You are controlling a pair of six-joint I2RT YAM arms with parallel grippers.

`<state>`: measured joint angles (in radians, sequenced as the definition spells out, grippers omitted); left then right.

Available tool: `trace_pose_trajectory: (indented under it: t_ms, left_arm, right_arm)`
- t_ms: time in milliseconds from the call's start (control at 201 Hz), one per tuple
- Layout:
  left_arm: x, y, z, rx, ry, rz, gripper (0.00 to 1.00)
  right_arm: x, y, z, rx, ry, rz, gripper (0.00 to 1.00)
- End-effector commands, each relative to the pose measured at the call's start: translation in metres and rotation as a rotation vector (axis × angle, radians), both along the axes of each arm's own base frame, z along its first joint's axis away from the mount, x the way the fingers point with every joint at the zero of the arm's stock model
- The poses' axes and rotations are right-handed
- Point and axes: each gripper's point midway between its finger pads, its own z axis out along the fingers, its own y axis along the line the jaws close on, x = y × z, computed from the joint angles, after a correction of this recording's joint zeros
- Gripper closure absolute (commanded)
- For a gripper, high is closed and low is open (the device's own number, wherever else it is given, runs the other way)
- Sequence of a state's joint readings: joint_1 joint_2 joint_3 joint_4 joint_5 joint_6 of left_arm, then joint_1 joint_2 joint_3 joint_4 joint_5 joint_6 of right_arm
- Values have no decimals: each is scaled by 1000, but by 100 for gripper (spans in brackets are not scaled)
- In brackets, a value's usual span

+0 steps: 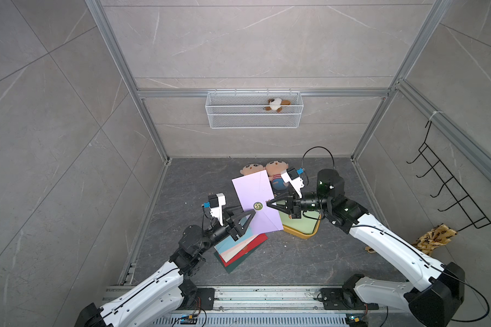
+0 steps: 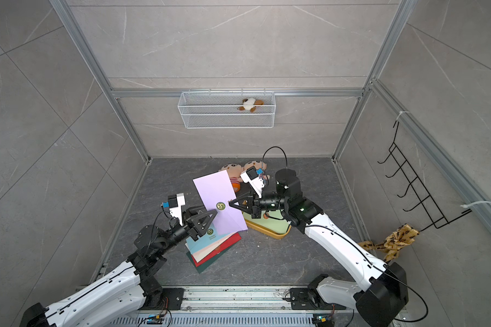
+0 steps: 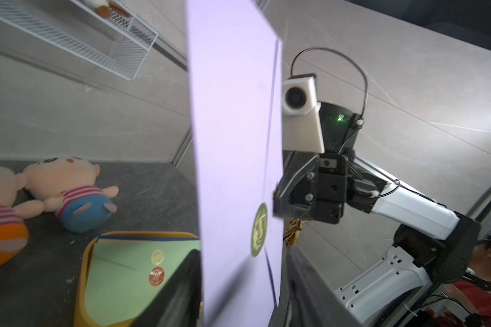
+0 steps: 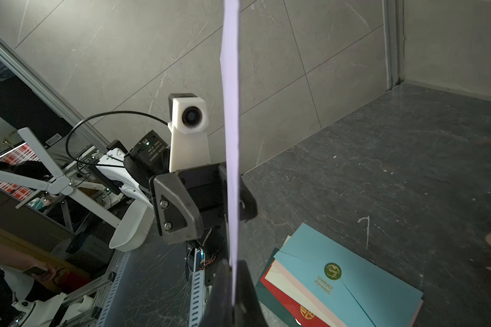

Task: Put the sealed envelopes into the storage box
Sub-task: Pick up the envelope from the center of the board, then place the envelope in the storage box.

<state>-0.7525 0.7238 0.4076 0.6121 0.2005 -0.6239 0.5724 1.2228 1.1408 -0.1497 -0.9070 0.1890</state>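
lilac envelope [image 1: 254,192] is up in the air, tilted, above the counter [image 1: 295,260], btwn both claws. right claw [image 1: 268,204] is pinched tight on its edge, just beside the green seal sticker [image 1: 257,206]. left claw [image 1: 248,219] is at the opposite edge, jaws wide w/ the paper running between them, not clamped. storage box [image 1: 298,234] sits below the right claw w/ a green envelope [image 1: 301,226] lying in it. stack of envelopes [image 1: 238,249], teal on top, lies on the counter under the left claw. plush dolls [image 1: 275,172] lie behind.
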Motion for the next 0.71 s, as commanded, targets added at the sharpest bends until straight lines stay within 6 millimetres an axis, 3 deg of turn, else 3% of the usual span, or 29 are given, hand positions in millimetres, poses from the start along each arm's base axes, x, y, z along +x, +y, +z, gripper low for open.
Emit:
trace_pose_trajectory:
  t_ms: [0,114,229,428,702]
  left_arm:
    - [25,20,-34,174,129,191,25]
    - [36,52,-80,344,265,369,23]
    - [35,82,-102,437,341,493,23]
    - [29,104,-117,518,384,566,23]
    - [30,108,-126,572,395,581,23]
  right_arm:
    - [8,-27,-33,-282,-80,-62,100]
    - [23,-55,-61,-542,-126,-102,100]
    - [37,-83,-86,-796,-118,-121,100]
    - [53,-103,-110,-1001,-108,-113,100]
    - [64,-117,-152,-1166,-56,-72,100]
